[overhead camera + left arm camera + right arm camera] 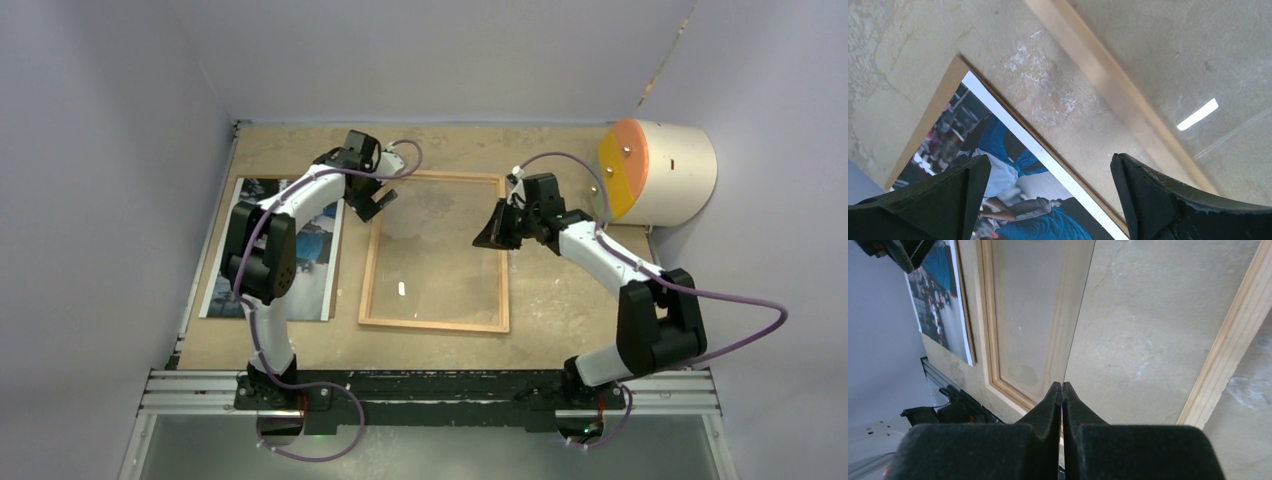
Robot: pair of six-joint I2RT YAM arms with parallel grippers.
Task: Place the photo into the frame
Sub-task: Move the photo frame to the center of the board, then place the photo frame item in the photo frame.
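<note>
- We find the left end effector point(1050, 170) spread wide, photo point(1013, 200) under one finger, frame point(1108, 75) strip beside the other.
- We note the right end effector point(1062, 390) pinching the clear pane point(440, 250) by its edge.

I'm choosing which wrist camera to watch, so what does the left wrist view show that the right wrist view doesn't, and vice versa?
Only the left wrist view shows the left gripper with its jaws wide open and empty, and a white glare streak. Only the right wrist view shows the right gripper shut on the edge of the clear pane, plus the metal rail at the table's edge. Both show the photo lying beside the frame, not in it.
</note>
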